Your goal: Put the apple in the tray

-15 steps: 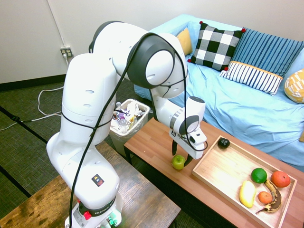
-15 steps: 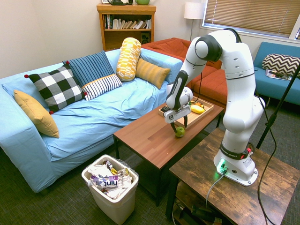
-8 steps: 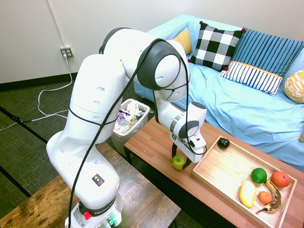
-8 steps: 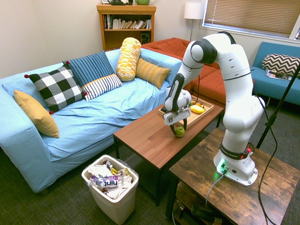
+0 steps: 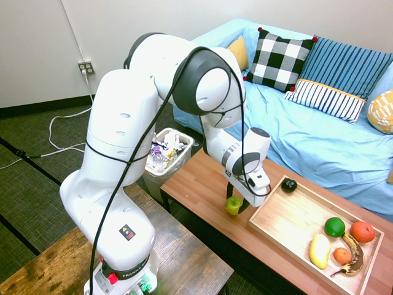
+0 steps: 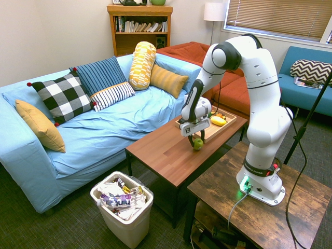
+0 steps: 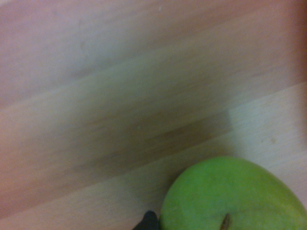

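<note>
The coffee table (image 5: pixel 202 184) is smooth reddish-brown wood with a faint satin sheen and visible plank lines. On it, the tray (image 5: pixel 288 224) is pale, matt, unfinished-looking wood. Beside the tray, the apple (image 5: pixel 233 205) has smooth, glossy yellow-green skin. The arm (image 5: pixel 123 153) above the table is glossy white plastic with dark, shiny joint caps. Behind the table, the sofa (image 5: pixel 307 141) wears soft, wrinkled, matt blue cloth.
</note>
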Controlling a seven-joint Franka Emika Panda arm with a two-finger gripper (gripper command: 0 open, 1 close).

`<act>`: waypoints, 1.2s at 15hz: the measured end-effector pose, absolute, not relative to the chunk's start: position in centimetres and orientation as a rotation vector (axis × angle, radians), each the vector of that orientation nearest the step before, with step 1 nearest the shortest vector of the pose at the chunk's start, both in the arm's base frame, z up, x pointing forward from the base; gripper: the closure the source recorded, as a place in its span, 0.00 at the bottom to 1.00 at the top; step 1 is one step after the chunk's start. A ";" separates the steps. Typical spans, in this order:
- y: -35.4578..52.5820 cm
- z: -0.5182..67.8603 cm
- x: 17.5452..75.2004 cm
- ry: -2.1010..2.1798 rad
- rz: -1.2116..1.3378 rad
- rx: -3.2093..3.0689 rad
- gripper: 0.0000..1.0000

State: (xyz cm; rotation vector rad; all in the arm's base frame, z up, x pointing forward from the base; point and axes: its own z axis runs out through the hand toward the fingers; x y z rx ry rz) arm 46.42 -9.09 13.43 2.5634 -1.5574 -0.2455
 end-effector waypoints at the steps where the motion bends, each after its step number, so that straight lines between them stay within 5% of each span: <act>1: -9.6 15.3 47.1 -1.571 -0.218 2.572 1.00; 7: -18.6 23.3 51.4 -1.762 -0.093 2.536 1.00; 18: -27.3 16.1 57.5 -1.849 -0.224 2.419 1.00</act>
